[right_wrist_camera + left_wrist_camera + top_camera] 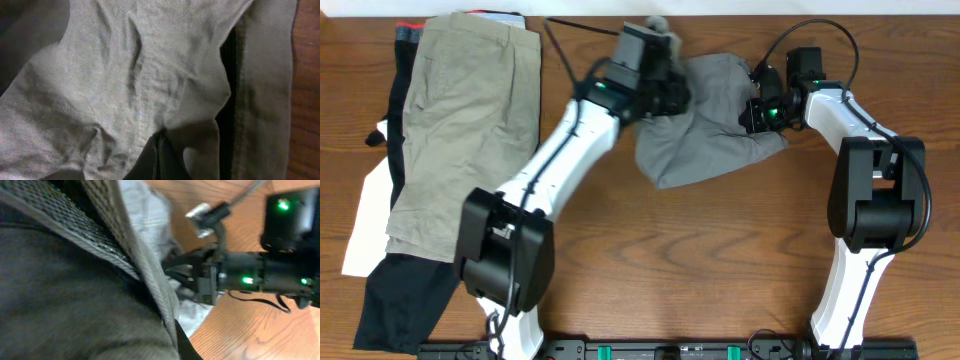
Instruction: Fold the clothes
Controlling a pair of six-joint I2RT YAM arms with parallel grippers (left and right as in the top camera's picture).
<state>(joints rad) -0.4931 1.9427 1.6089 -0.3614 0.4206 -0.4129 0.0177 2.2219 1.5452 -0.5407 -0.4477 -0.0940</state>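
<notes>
The wrinkled grey shorts (705,125) lie bunched at the back middle of the table. My left gripper (665,95) is at their left upper edge, shut on the fabric; the left wrist view is filled on its left side with grey cloth and a woven band (145,280), with one dark fingertip (186,347) showing. My right gripper (757,112) is at the shorts' right edge. In the right wrist view its fingers (159,150) are pressed together with grey cloth (140,75) pinched between them.
A pile at the left holds khaki-tan shorts (460,120) over black (395,300) and white (365,225) garments. The right arm (260,275) with green lights shows in the left wrist view. The table is brown wood (720,270).
</notes>
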